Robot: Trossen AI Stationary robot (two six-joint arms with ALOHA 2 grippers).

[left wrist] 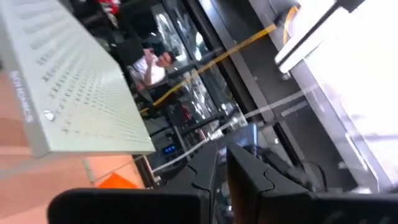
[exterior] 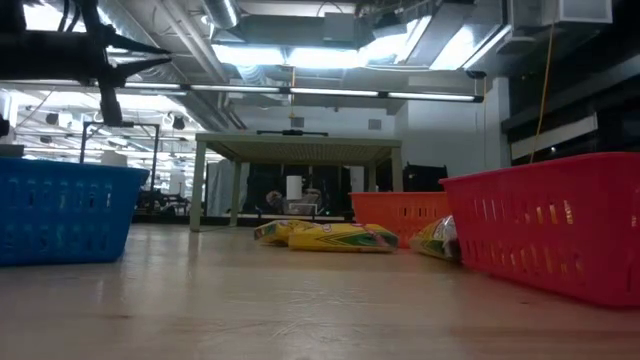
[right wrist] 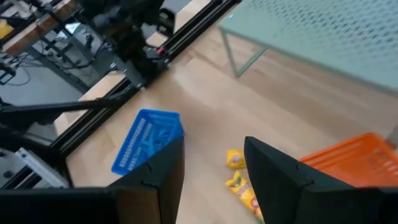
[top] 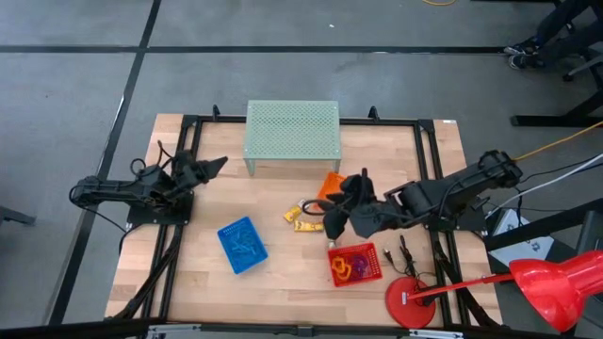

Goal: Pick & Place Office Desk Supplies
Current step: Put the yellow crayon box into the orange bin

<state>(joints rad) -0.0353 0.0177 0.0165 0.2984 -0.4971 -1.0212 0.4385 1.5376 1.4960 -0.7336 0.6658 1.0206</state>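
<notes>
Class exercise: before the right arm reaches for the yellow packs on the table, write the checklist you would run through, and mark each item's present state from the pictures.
1. Right gripper open: ok, fingers apart.
2. Right gripper empty: ok, nothing between the fingers.
3. Yellow packs free on the table: ok, lying between the orange basket and the blue basket.
4. Right gripper above the packs: ok, they show just ahead of it in its wrist view.
5. Left gripper out of the way: ok, raised at the table's left, shut.
6. Red basket has room: cannot tell; loops already inside.
</notes>
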